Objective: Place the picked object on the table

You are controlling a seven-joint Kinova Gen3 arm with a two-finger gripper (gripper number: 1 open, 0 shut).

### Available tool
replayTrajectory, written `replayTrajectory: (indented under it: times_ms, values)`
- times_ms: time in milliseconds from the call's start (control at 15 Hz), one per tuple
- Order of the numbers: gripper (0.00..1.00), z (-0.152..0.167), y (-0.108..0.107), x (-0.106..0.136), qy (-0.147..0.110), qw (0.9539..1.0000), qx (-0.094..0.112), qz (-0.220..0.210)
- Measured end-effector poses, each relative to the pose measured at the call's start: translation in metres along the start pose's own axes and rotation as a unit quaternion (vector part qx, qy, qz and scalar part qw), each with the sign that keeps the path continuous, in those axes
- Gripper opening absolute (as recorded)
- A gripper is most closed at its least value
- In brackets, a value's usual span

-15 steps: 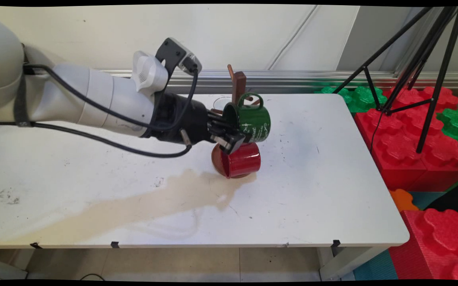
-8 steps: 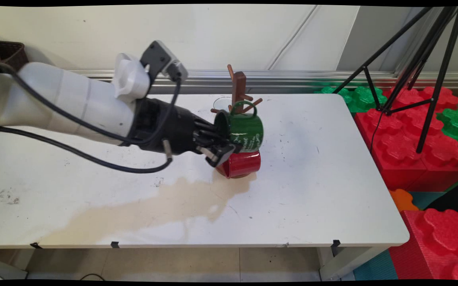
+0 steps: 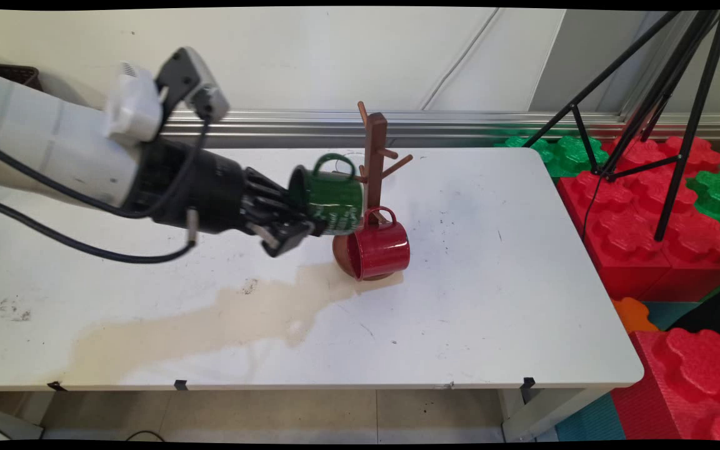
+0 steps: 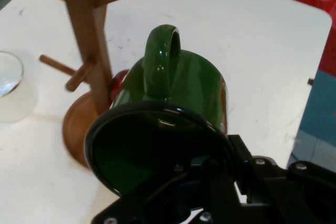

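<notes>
The gripper (image 3: pixel 300 228) is gripping a green mug (image 3: pixel 329 197) by its rim, fingers clamped on it (handle upward). It is hanging beside the wooden mug tree (image 3: pixel 374 156), where 1 red mug (image 3: pixel 380 247) is hanging above the desk (image 3: pixel 491 281).

Main view bright, even, diffuse light; no hard glare. A large, distinct tan shadow of the arm left of the red mug (image 3: pixel 377 250) on the table (image 3: pixel 491 300). Straight lines bow near the frame's edges, as from a wide lens. Arm's white and black end parts slightly smeared; the far background sharp. Hand view dimmer and softer: pale highlights streak the green mug (image 4: pixel 173 85); its dark mouth and the black linkage at the bottom read murky and unfocused.
</notes>
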Motion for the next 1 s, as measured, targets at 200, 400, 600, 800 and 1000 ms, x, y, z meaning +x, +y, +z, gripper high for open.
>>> replayTrajectory:
  times_ms: [200,400,600,800,1000]
  values:
    - [0.00,-0.014,-0.008,-0.003,-0.011,0.9999,0.004,0.010]
    - [0.00,-0.029,-0.020,-0.008,-0.026,0.9993,0.010,0.023]
    - [0.00,-0.040,-0.034,-0.013,-0.041,0.9984,0.018,0.035]
    - [0.00,-0.052,-0.055,-0.022,-0.065,0.9963,0.027,0.050]
    - [0.00,-0.056,-0.071,-0.029,-0.085,0.9939,0.032,0.062]
